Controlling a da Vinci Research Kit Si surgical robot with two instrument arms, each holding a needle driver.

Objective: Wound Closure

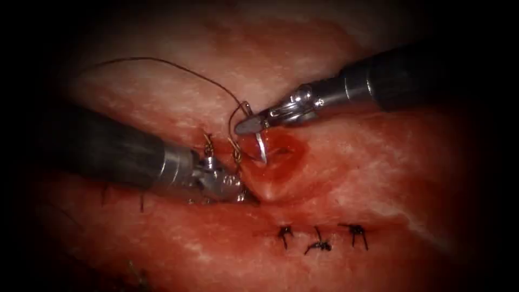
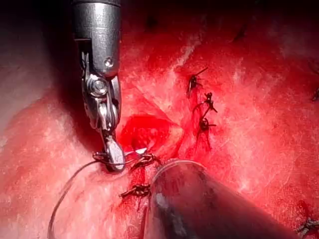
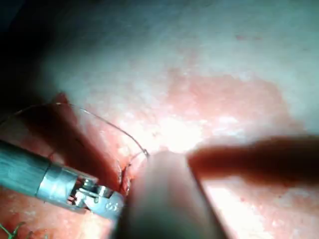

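1. The left tool (image 1: 238,193) is seen low at the cut's left edge, its jaws pressed into the tissue (image 1: 378,162); whether they are clenched cannot be told.
2. The needle (image 1: 261,147) is held clenched near its swaged end by the right tool (image 1: 250,125), the point dipping into the open cut (image 1: 273,162), not yet buried.
3. Thread (image 1: 162,64) is looped leftward; snagging on the knotted stitches (image 1: 319,238) could be risked if slack is dragged across.
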